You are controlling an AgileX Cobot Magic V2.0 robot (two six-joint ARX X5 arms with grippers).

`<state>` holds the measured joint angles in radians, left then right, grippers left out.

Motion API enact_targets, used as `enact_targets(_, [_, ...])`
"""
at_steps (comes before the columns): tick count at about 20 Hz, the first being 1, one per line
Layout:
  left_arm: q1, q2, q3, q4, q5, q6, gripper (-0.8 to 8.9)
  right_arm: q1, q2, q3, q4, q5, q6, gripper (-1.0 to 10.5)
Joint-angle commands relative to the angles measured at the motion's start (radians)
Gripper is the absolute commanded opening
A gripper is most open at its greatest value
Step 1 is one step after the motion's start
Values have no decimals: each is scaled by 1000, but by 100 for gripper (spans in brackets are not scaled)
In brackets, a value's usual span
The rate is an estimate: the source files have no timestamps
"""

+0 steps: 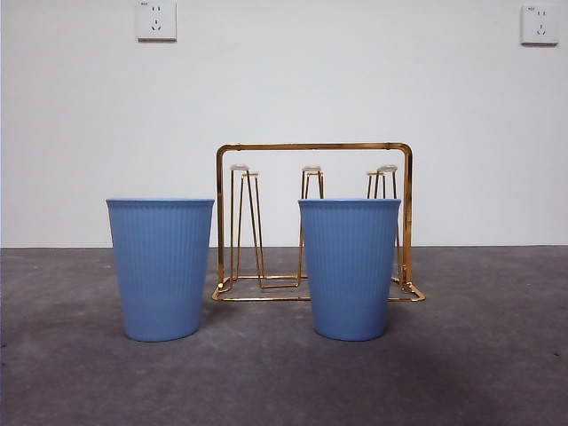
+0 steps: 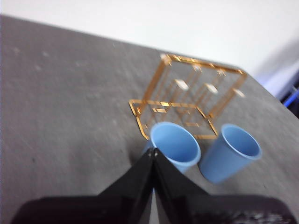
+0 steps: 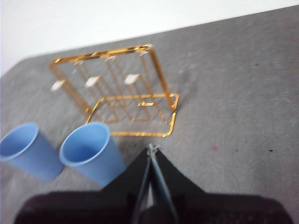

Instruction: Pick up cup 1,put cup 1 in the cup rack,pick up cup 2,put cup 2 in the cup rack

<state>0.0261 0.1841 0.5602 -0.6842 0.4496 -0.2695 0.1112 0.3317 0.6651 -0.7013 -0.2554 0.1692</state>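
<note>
Altogether two upright blue cups (image 1: 161, 266) (image 1: 349, 266) before one empty gold cup rack (image 1: 315, 147).

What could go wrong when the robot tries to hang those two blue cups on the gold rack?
The cups stand upright, close in front of the cup rack; reaching for one might knock the other or nudge the light wire frame. Each cup probably has to be flipped onto a thin prong, so a small miss could tip the rack.

A bare test bench in a lab-like room: grey mat (image 1: 497, 373), blank white wall (image 1: 355, 80), two wall sockets (image 1: 156, 19), staged cups (image 1: 161, 266) and rack (image 1: 315, 222).
</note>
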Motion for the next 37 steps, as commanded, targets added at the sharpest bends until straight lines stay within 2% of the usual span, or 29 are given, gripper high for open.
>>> enact_targets(1, [3,41,54,-67,31,55,-6,0,82,111,-111,-22,-108,-9])
enact_targets(7, [3,150,179,-229,60,155,-6,0,247,305,-357,-85,-241,-9])
enact_targets(12, [1,253,285,-350,82,231,-6,0,357,399,-512,-109,-336,-9])
enact_targets(19, [-27,348,372,-386,84,248,3,0,412,413,-525,-116,-329,16])
enact_targets(20, [-27,356,376,-386,98,248,67,0,412,413,-512,-116,-326,91])
enact_targets(21, [-27,361,378,-385,122,247,198,0,412,413,-502,-124,-326,173])
enact_targets(23, [-27,378,380,-377,200,244,589,0,416,413,-481,-189,-325,347])
enact_targets(24, [-27,388,380,-369,245,243,621,0,424,414,-468,-234,-322,406])
enact_targets(27, [-32,416,380,-315,419,205,621,1,483,423,-412,-296,-278,419])
enact_targets(32, [-108,455,380,-203,522,118,620,72,678,484,-343,-293,-265,413])
enact_targets(34, [-136,480,380,-190,530,116,620,140,789,533,-319,-254,-244,410])
enact_targets(37, [-154,505,380,-184,531,116,620,248,947,612,-296,-109,-216,410])
